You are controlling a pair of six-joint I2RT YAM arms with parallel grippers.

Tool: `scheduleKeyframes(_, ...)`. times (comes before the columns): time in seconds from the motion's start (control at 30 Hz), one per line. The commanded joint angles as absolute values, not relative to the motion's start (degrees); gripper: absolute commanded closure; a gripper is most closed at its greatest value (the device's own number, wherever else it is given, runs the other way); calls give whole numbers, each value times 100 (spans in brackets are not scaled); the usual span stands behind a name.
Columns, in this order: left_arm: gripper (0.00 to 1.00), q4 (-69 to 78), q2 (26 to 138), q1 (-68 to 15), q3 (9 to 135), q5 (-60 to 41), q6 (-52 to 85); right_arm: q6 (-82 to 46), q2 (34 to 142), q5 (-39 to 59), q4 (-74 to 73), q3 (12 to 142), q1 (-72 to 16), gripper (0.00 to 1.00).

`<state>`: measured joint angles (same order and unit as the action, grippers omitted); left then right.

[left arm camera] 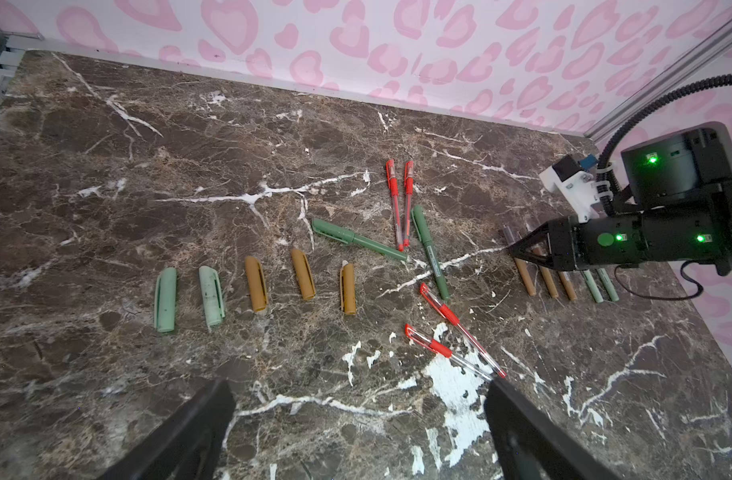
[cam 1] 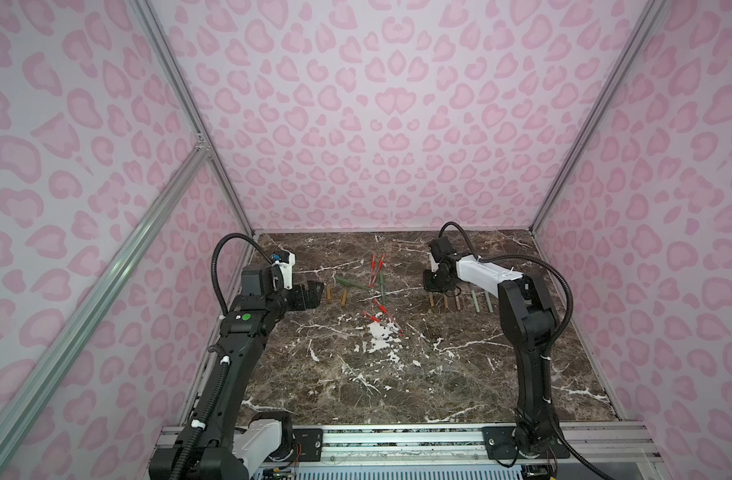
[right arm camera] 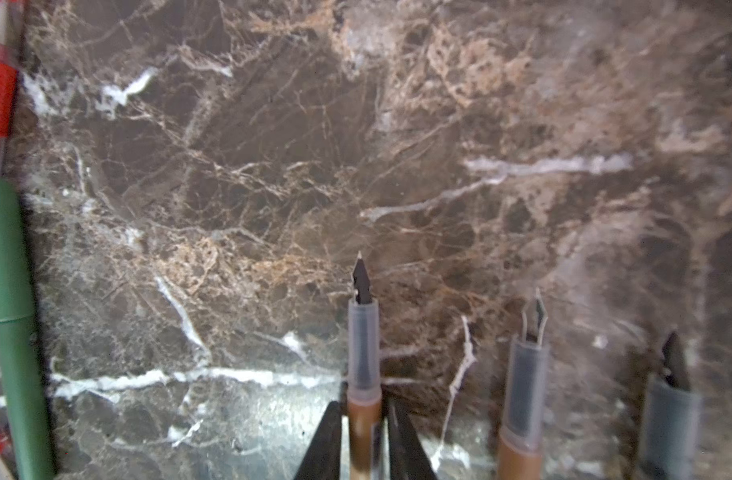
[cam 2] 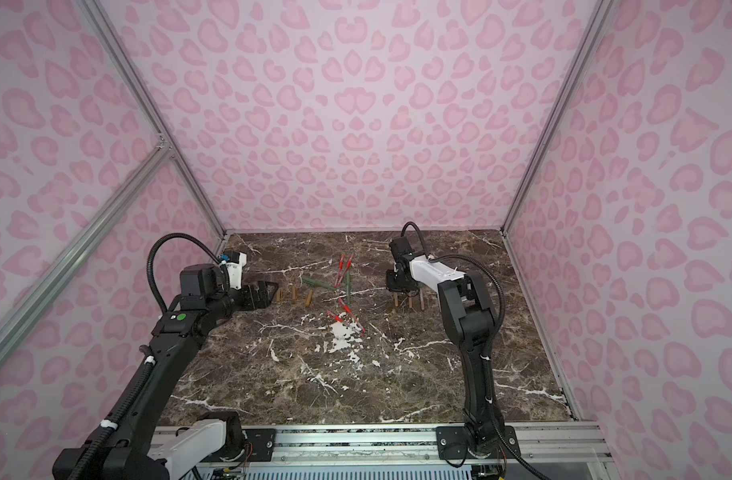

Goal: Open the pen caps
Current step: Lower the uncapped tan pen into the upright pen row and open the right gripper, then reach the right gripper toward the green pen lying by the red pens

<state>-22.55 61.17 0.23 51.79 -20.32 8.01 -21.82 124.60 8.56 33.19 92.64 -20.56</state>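
Brown marble tabletop [cam 1: 397, 374] inside pink heart-print walls [cam 1: 377, 104]

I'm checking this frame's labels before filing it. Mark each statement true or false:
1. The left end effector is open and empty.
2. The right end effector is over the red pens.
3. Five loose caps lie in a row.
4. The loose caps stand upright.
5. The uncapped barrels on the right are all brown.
1. True: the left end effector is spread wide, with nothing between its fingers.
2. False: the right end effector straddles a brown uncapped pen barrel.
3. True: the short plastic loose caps are two pale green and three tan-brown.
4. False: they lie flat on the brown marble tabletop.
5. False: two pale green barrels lie in that row too.
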Motion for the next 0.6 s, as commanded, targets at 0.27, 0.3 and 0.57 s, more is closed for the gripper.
scheduleKeyframes(0.27,2,-2150,6111,106,5224,-2051,858,-2144,11893,633,3816,9313,-2164,67)
scheduleKeyframes(0.3,2,-2107,6094,101,5208,-2071,869,-2144,11810,611,3814,9308,-2207,66)
scheduleKeyframes(0.57,2,-2073,6065,147,5174,-2127,902,-2276,11837,554,3955,9779,-2770,59)
